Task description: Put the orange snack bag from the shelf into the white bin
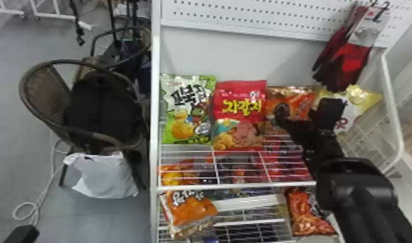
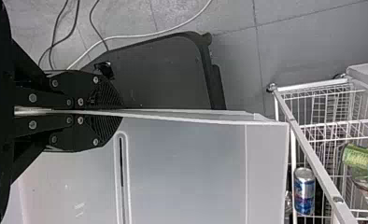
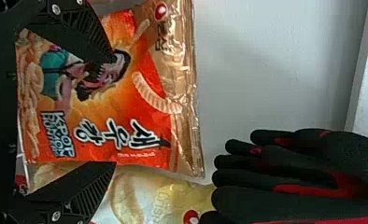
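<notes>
Facing the orange snack bag (image 3: pixel 149 116), the right gripper (image 3: pixel 114 111) gapes. The left gripper (image 2: pixel 121 112) pinches the white bin (image 2: pixel 196 172); transfer remains.

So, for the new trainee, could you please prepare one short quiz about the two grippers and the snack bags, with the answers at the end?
1. True or false: the right gripper is open in front of the orange snack bag.
2. What does the left gripper hold?
a) a drink can
b) the wall of the white bin
c) the gloves
3. Fill in the colour: in the head view, the red snack bag stands between the orange snack bag and the ____ one.

Key: 1 true; 2 b; 3 green
</notes>
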Action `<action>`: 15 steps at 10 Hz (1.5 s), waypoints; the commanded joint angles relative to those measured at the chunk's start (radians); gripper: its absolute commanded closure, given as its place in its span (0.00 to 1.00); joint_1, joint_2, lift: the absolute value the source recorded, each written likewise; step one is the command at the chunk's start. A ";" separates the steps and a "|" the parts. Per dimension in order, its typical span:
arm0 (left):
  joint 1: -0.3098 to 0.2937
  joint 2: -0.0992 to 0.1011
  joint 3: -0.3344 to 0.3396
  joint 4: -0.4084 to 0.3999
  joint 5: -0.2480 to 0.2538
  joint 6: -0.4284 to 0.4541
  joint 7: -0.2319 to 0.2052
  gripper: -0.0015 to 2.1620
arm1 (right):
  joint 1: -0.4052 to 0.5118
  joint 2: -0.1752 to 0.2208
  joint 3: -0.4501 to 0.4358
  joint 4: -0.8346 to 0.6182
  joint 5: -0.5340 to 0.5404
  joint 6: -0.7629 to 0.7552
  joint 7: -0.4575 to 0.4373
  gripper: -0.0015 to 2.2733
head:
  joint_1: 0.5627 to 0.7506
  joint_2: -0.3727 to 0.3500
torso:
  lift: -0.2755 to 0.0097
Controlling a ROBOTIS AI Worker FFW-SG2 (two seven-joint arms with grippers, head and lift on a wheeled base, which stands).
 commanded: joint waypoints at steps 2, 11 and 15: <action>0.007 -0.001 0.005 0.001 0.000 0.001 0.000 0.99 | -0.066 -0.008 0.027 0.075 0.012 -0.001 0.000 0.05 | 0.70 0.22 | 0.97; 0.017 -0.001 0.019 0.001 0.002 0.001 -0.001 0.99 | -0.202 -0.037 0.108 0.182 0.024 0.069 0.019 0.34 | 0.70 0.25 | 0.97; 0.019 -0.001 0.022 0.001 0.002 0.001 -0.001 0.99 | -0.175 -0.046 0.107 0.126 0.026 0.143 0.016 0.95 | 0.70 0.25 | 0.97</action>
